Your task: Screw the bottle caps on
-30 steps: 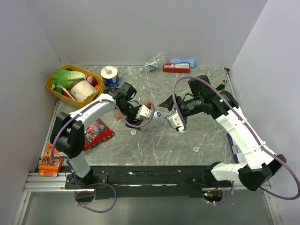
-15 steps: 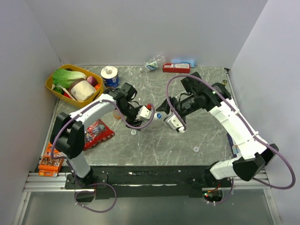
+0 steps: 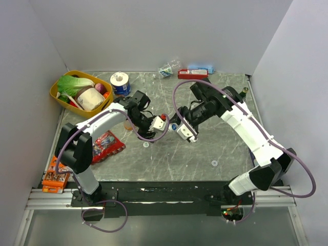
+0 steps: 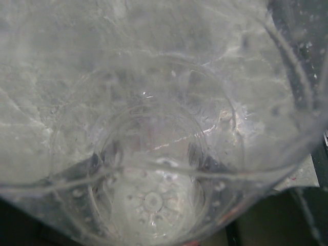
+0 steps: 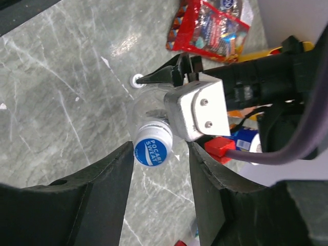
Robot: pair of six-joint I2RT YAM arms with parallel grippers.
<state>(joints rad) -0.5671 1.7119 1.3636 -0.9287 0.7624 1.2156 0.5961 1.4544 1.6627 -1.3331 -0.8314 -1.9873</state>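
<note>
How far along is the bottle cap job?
Done: blue cap sits on the clear bottle that the left fingers hold. In hand: right fingers flank it, not yet gripping. Remaining: tightening it, then the white cap and the bottle lying at the back.

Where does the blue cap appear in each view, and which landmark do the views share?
Top external: blue cap near the middle of the table.
Left wrist: not in it; the clear bottle fills the picture.
Right wrist: centre, atop the clear bottle, inside the right hand.
Shared landmark: red snack bag, left of the cap in the top view, at the upper edge in the right wrist view.
</note>
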